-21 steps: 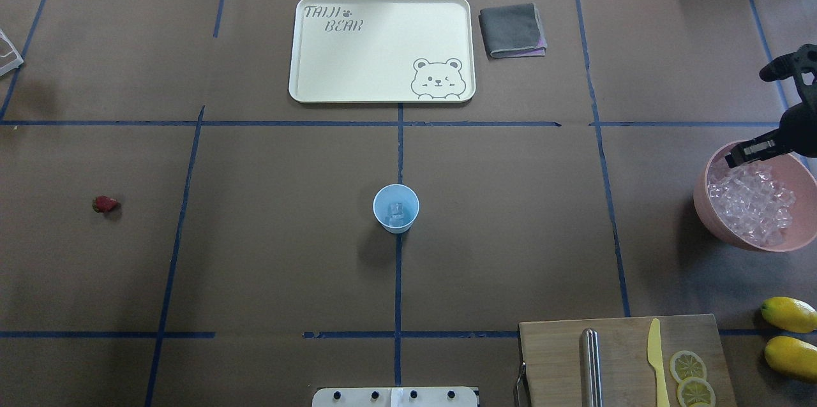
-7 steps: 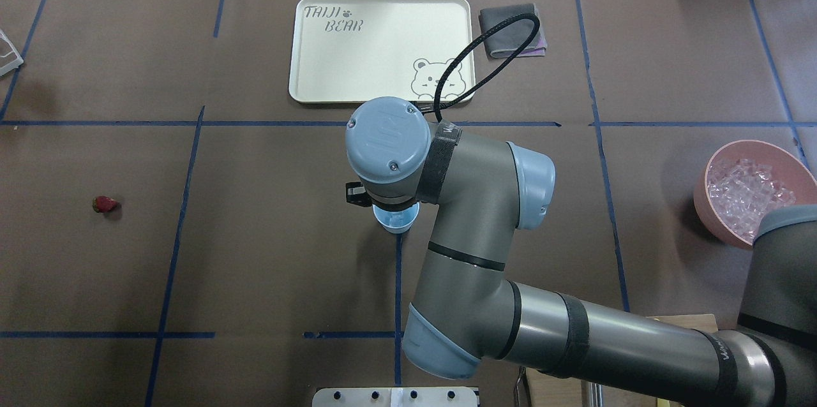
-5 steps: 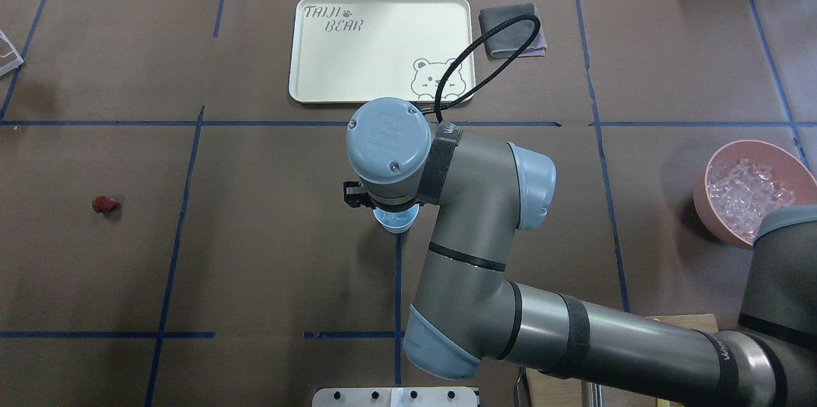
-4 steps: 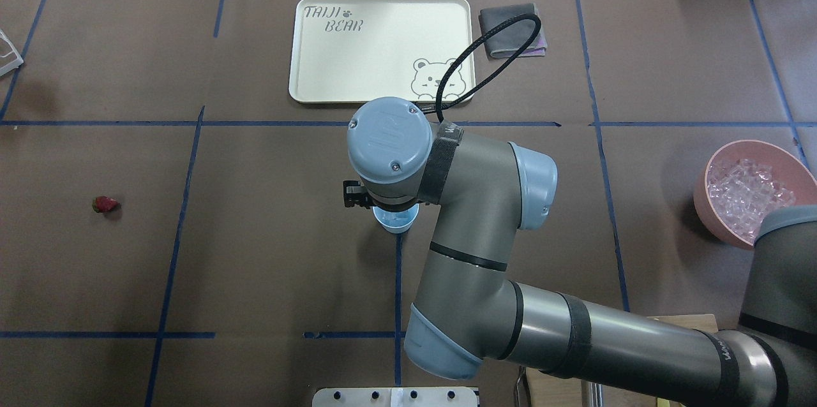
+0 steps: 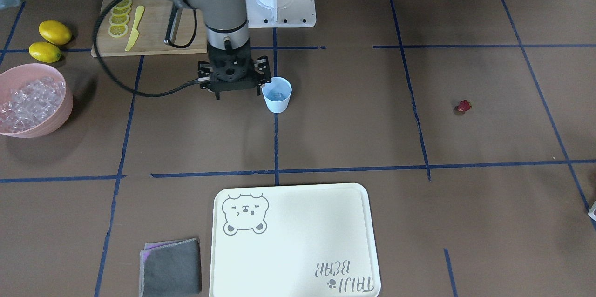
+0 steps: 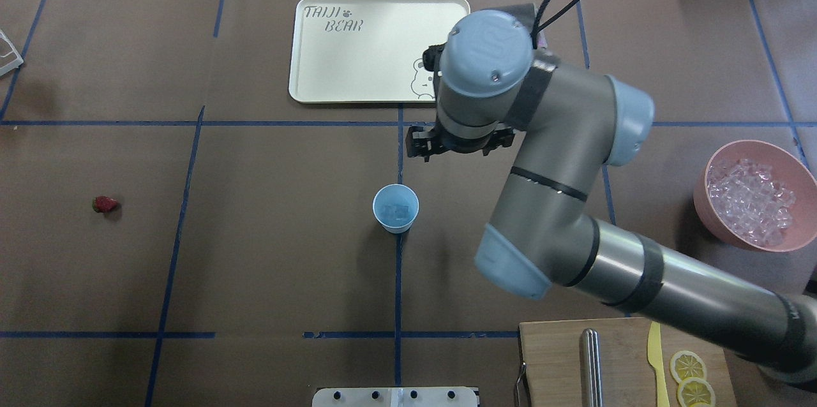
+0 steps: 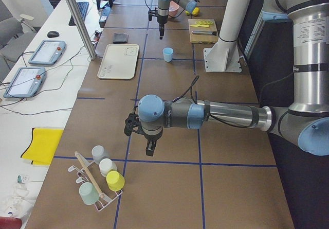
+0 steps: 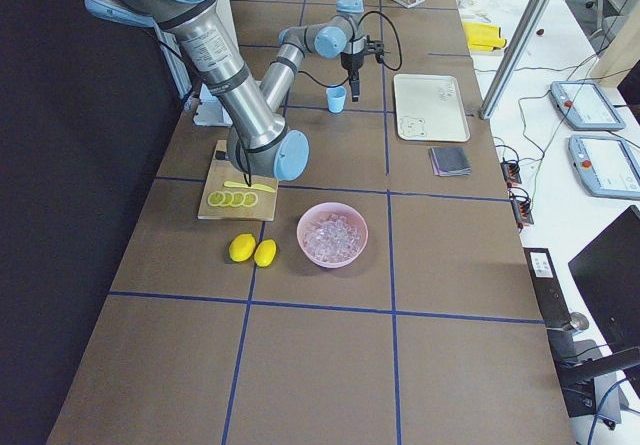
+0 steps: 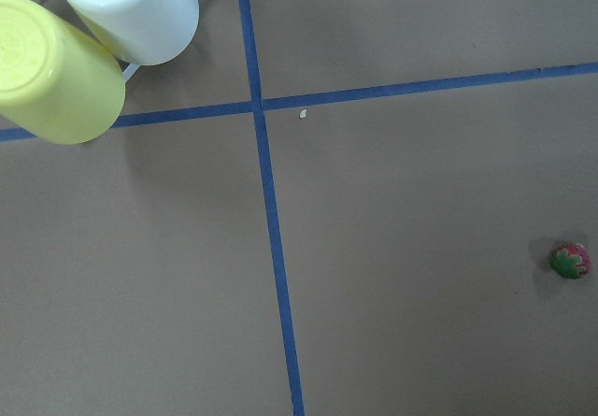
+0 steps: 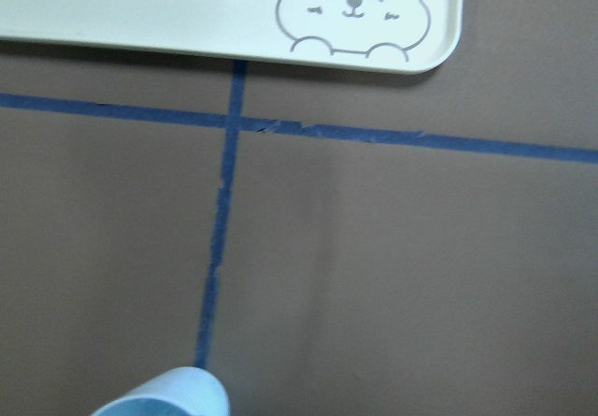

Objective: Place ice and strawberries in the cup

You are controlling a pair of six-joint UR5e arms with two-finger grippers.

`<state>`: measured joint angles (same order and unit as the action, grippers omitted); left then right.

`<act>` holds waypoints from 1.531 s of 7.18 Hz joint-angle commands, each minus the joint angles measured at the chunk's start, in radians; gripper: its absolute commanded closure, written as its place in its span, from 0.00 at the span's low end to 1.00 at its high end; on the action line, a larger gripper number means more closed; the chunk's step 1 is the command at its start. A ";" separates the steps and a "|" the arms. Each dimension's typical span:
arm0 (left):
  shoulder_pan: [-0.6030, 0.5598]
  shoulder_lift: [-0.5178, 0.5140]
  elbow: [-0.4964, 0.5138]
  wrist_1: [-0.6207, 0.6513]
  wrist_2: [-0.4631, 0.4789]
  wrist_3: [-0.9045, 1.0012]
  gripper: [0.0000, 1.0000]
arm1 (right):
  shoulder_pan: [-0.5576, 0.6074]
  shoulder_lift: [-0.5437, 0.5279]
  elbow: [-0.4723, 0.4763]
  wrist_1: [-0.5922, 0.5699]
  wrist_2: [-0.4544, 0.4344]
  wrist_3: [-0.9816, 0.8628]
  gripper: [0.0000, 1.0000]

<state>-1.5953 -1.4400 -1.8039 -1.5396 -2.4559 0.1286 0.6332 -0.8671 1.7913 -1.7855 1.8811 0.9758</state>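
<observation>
Left wrist-mounted view shows the strawberry at lower right; whether the left end effector is open cannot be told.

The upright pale-blue cup holds clear ice; 1 dark-red strawberry lies well apart.

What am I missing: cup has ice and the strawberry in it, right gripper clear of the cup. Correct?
Not the strawberry. The cup holds only ice; the strawberry lies on the table, far to the robot's left of the cup, as the overhead exterior view shows. The right gripper is clear of the cup.
</observation>
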 commanded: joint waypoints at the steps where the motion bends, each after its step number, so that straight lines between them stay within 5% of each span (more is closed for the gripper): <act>1: 0.000 -0.002 -0.002 -0.037 0.002 -0.001 0.00 | 0.150 -0.146 0.059 0.000 0.100 -0.272 0.00; 4: 0.009 -0.005 -0.005 -0.077 -0.002 -0.004 0.00 | 0.369 -0.300 0.059 0.002 0.266 -0.630 0.00; 8: 0.044 -0.053 0.014 -0.083 0.000 -0.006 0.00 | 0.717 -0.571 0.048 0.000 0.351 -1.213 0.00; 11: 0.165 -0.053 -0.034 -0.093 0.006 -0.018 0.00 | 0.925 -0.815 0.051 0.011 0.346 -1.237 0.00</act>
<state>-1.5050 -1.4916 -1.8124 -1.6334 -2.4545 0.1163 1.4705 -1.5849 1.8419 -1.7771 2.2255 -0.2492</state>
